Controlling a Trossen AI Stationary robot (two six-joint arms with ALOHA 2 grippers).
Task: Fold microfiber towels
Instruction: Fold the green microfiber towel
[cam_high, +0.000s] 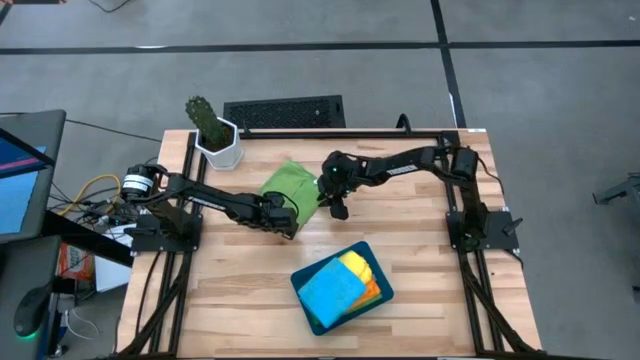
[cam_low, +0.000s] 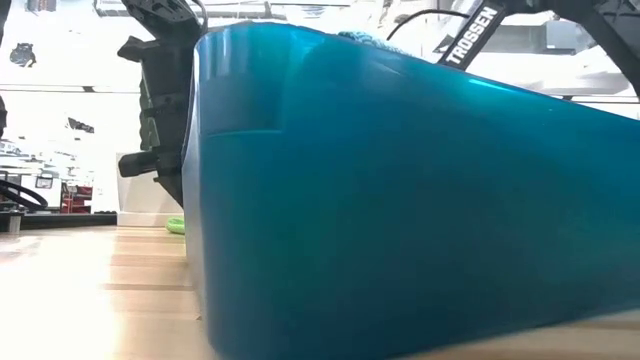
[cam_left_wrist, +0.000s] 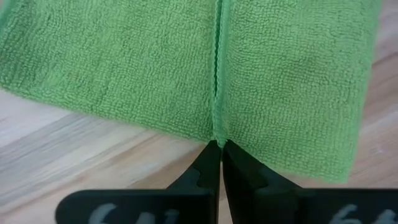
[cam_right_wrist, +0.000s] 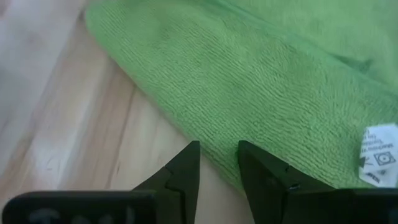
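Observation:
A green microfiber towel (cam_high: 290, 185) lies on the wooden table, left of centre toward the far side. A hem line (cam_left_wrist: 217, 74) runs across it. My left gripper (cam_high: 289, 224) is shut on the towel's near edge. My right gripper (cam_high: 338, 208) stands part-shut at the towel's right edge (cam_right_wrist: 205, 134), low over the wood; I cannot tell whether it touches the cloth. A white label (cam_right_wrist: 379, 152) sits on the towel near that gripper. Blue, yellow and orange towels (cam_high: 340, 285) lie stacked in a dark teal tray (cam_high: 300, 276) at the near middle. My left gripper pinches the green towel's near edge (cam_left_wrist: 216, 134) between its two fingers, right where the hem line meets that edge. The fingers come steeply from above, slanting in from the table's left. Whether they hold one layer or several does not show. The rest of the towel lies flat on the table.
A potted cactus in a white pot (cam_high: 218, 138) stands at the far left corner. A black grille (cam_high: 285, 112) lies beyond the far edge. The tray's teal wall (cam_low: 400, 200) fills most of the low view. Bare wood lies to the right and near left.

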